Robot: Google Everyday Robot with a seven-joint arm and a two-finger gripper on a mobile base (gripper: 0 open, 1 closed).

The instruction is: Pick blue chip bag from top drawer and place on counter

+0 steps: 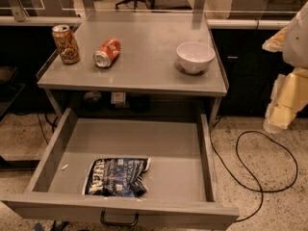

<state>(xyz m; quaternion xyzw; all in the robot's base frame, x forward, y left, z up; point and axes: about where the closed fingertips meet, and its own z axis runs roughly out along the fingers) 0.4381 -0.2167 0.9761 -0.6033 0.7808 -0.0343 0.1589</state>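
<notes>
The blue chip bag (117, 177) lies crumpled on the floor of the top drawer (192, 167), near its front left, white lettering up. The drawer is pulled fully out below the counter (144, 71), its black handle (119, 220) at the front. My gripper (279, 114) hangs at the right edge of the view, to the right of the counter and drawer, well apart from the bag and over the floor.
On the counter stand an upright patterned can (66, 44) at the left, an orange-red can (107, 53) on its side, and a white bowl (195, 57) at the right. A black cable (260, 177) loops on the floor right of the drawer.
</notes>
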